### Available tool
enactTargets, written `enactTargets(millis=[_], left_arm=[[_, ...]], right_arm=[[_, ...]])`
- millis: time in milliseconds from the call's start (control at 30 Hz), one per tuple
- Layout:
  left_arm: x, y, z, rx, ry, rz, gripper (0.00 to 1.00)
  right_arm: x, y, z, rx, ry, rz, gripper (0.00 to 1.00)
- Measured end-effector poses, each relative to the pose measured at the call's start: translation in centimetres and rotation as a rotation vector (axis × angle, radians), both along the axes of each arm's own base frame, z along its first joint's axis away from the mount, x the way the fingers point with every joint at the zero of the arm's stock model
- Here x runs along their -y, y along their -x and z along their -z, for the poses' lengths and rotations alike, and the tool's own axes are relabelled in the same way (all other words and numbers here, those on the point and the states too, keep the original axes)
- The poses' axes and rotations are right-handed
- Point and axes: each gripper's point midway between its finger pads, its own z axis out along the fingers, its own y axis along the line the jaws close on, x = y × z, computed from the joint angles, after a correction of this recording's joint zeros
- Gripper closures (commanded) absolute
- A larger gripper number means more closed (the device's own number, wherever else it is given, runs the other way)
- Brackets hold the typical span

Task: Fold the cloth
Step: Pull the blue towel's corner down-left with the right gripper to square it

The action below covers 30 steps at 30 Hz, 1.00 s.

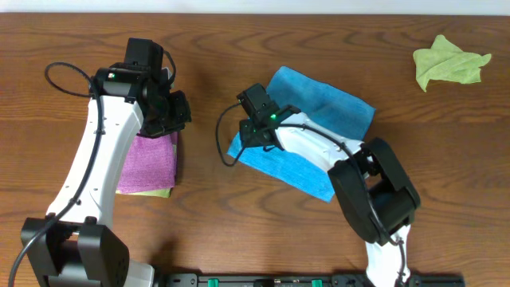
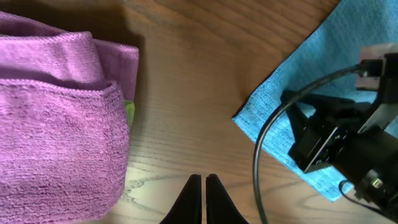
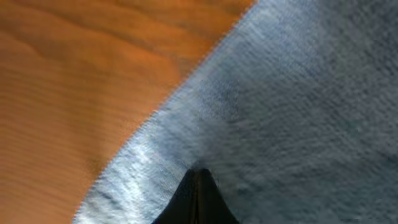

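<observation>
The sky-blue cloth (image 1: pixel 327 104) lies spread flat at the table's centre. It also shows in the left wrist view (image 2: pixel 311 43) and fills much of the right wrist view (image 3: pixel 298 93). My right gripper (image 1: pixel 258 137) is down on the cloth's left part, close to its edge. Its fingers (image 3: pixel 198 173) are closed together with the tips pressed into the fabric, which puckers slightly around them. The right gripper also shows in the left wrist view (image 2: pixel 336 143). My left gripper (image 1: pixel 179 112) is shut and empty (image 2: pixel 203 177), over bare wood between the purple cloth and the blue cloth.
A folded purple cloth (image 1: pixel 150 159) (image 2: pixel 56 124) lies at the left on a yellow-green cloth (image 1: pixel 151 192) whose edge peeks out. A crumpled yellow-green cloth (image 1: pixel 448 62) lies at the far right. The right arm's cable (image 2: pixel 258 162) loops over the wood.
</observation>
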Motion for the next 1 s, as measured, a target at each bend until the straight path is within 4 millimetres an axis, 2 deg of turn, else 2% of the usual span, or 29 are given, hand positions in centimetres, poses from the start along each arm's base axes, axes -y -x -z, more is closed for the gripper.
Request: enactTargets(millis=[233, 333, 567, 667, 767, 800, 867, 933, 1000], left_arm=[[-1.8, -0.5, 0.0, 0.007, -0.009, -0.049, 0.94], [-3.3, -0.7, 0.0, 0.010, -0.012, -0.078, 0.94], [-6.6, -1.0, 0.0, 0.013, -0.015, -0.163, 0.94], [-7.3, -1.0, 0.0, 0.013, -0.016, -0.185, 0.94], [-7.8, -1.0, 0.0, 0.014, -0.019, -0.194, 0.86], [-7.8, -0.9, 0.0, 0.014, -0.021, -0.192, 0.81], [-7.9, -1.0, 0.0, 0.015, -0.023, -0.188, 0.73], [-7.9, -0.9, 0.0, 0.015, -0.025, -0.184, 0.68], [-7.9, -0.9, -0.1, 0.013, -0.026, -0.184, 0.63]], right_arm=[[-1.7, 1.5, 0.1, -0.015, -0.011, -0.035, 0.99], [-3.0, 3.1, 0.2, -0.038, -0.012, -0.078, 0.99], [-7.1, 9.7, 0.4, -0.115, 0.013, -0.223, 0.99], [-8.6, 12.4, 0.4, -0.137, 0.020, -0.271, 0.99], [-9.3, 13.9, 0.3, -0.150, 0.024, -0.283, 0.98], [-9.3, 14.1, 0.3, -0.152, 0.024, -0.282, 0.96], [-9.2, 14.0, 0.2, -0.156, 0.021, -0.265, 0.79], [-8.7, 13.4, -0.4, -0.144, 0.021, -0.239, 0.71], [-7.8, 11.9, -1.9, -0.106, 0.013, -0.203, 0.50]])
